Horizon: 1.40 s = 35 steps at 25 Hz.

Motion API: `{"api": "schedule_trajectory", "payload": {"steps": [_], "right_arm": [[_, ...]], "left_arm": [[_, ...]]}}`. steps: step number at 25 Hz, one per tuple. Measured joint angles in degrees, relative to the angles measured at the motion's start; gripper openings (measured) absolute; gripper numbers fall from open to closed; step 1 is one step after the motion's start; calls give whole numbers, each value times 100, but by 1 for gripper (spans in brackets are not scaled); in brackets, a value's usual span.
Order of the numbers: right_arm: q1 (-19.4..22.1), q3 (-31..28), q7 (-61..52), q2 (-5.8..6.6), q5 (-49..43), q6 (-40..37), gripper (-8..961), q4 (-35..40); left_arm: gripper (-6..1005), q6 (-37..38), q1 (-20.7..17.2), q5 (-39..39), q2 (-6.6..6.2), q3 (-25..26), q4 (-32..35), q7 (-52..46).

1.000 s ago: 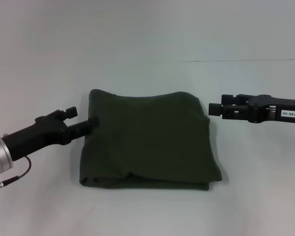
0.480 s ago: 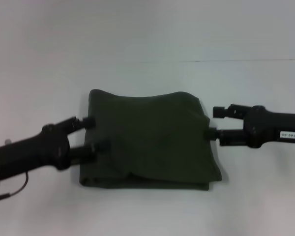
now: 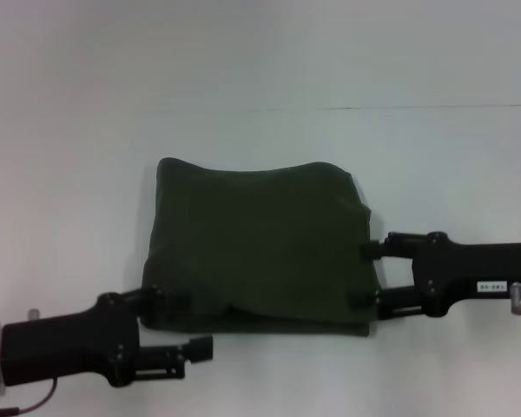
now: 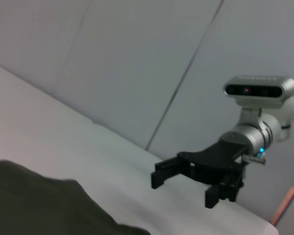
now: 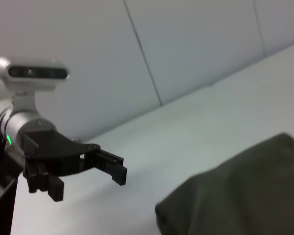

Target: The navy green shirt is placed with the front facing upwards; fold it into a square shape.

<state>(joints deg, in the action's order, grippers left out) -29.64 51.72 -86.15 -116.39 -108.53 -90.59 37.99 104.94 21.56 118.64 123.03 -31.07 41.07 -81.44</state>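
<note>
While the white table [image 3: 260, 69] spreads out as the largest thing in the head view, the dark olive-green cotton shirt [image 3: 260, 243] lies on it folded into a rough square, plain side up, with a thicker doubled edge along its near side. It sits between the two grippers.

From the near left, the left arm reaches in low and almost level, its silver wrist joint at the picture's edge. The left gripper [image 3: 183, 322] stands at the shirt's near-left corner with its jaws wide apart: the farther finger lies at the cloth's near edge, the nearer one over bare table, and nothing is held between them. Whether the farther finger touches the cloth cannot be told.

From the right, the right arm comes in level, a small white label on its black body. The right gripper [image 3: 366, 274] stands at the shirt's right edge toward the near-right corner, jaws also wide, both fingertips [image 3: 370, 249] at or just over the cloth's border, gripping nothing.

Each wrist view shows the opposite gripper spread open above the table, beyond a corner of the shirt.
</note>
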Motion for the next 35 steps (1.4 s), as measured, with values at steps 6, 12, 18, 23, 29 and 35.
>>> {"api": "schedule_trajectory", "payload": {"steps": [6, 12, 18, 23, 29, 35], "right_arm": [[-60, -12, 1, -75, -304, 34, 927, 15], [-40, -39, 32, -88, -309, 41, 927, 10], [-37, -48, 80, -94, -308, 42, 926, -20], [-56, -48, 77, -95, -305, 41, 926, -25], [-61, -55, 43, -95, -279, 32, 926, 5], [-74, -50, 32, -95, -302, 34, 927, 7]], "left_arm": [[907, -4, 81, 119, 12, -119, -40, -65], [907, 16, 84, 106, 11, -99, -41, -78], [908, 13, 89, 97, 11, -85, -39, -148], [907, -16, 95, 97, 10, -87, -37, -203], [907, -18, 103, 89, 7, -85, -37, -205], [907, -18, 113, 89, 1, -87, -37, -205]]}}
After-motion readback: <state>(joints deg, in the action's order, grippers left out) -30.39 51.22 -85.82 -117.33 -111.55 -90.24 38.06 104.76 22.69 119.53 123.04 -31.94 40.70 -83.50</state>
